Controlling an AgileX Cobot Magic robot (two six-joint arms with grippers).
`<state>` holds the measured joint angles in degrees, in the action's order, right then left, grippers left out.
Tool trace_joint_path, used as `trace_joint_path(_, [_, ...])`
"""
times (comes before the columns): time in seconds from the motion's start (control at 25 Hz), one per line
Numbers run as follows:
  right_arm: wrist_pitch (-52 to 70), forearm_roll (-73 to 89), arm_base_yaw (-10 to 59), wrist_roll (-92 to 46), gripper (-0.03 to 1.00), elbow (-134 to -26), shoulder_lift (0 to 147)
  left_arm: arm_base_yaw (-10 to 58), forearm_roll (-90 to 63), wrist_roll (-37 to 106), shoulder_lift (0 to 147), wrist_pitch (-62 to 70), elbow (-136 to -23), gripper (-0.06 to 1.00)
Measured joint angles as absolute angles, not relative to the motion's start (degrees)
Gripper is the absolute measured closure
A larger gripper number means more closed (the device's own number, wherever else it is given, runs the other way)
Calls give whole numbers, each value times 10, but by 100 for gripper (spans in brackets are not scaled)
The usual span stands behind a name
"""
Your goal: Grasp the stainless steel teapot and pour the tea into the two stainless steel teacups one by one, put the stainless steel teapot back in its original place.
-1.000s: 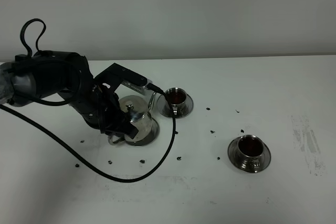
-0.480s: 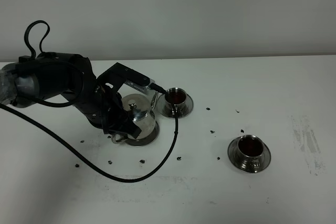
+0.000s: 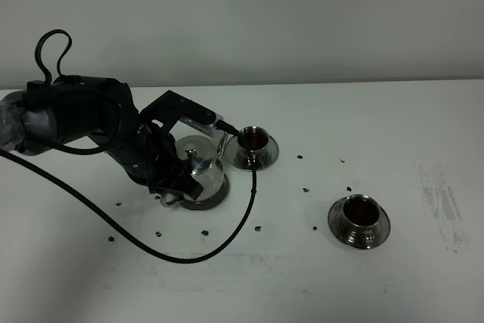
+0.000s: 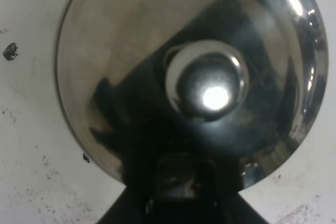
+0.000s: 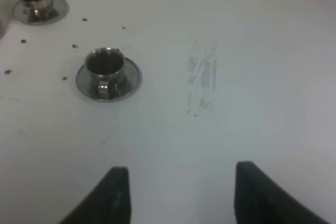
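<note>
- The white table (image 3: 393, 119) is the biggest thing in view; on the right gripper's side it lies bare and wide, marked only by a grey scuffed patch (image 5: 202, 77) and a few dark specks (image 3: 305, 189).
- The left arm (image 3: 76, 115) has shifted a little from a second ago: the black cable loop (image 3: 49, 51) above it now sits slightly further right, and the wrist has drawn in closer over the pot.
- The stainless steel teapot (image 3: 198, 168) sits upright on its saucer (image 3: 215, 198), a touch further right than a second ago and unchanged over the last half second.
- The left gripper (image 3: 172, 187) is clamped on the teapot's handle; the wrist view looks straight down on the domed lid and knob (image 4: 207, 85).
- The far teacup (image 3: 252, 140) stands just beyond the spout, holding dark tea.
- The near teacup (image 3: 360, 211) sits well apart, also filled.
- The right gripper (image 5: 178, 192) hovers with jaws spread over bare table, holding nothing.
</note>
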<state>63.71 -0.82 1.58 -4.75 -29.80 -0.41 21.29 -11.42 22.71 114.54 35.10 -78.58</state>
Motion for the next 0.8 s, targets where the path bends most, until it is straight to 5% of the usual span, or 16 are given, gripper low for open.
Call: trace_joint_path(0.8, [637, -8, 16, -47, 53, -298, -4, 213, -113, 227, 1157, 337, -786, 73])
